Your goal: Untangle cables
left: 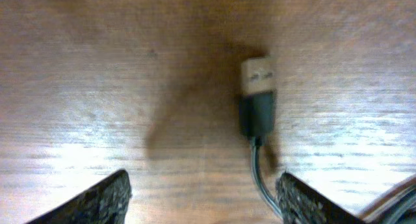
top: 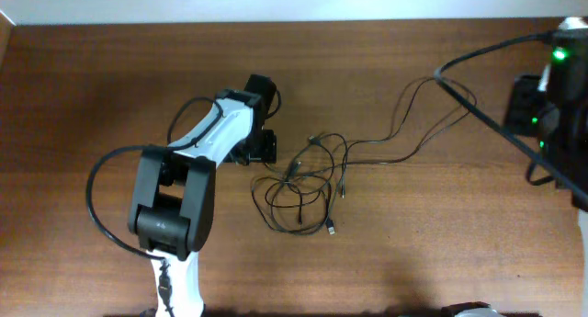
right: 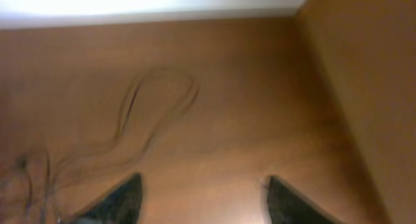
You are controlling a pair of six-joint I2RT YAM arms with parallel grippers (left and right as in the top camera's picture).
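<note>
On the table (top: pixel 83 87), tangled cables (top: pixel 296 175)

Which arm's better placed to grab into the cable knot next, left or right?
Left. The left tool is open right beside the cables, a plug lying just ahead of it. The right tool is open too, but sits toward the table edge, far from the knot.
</note>
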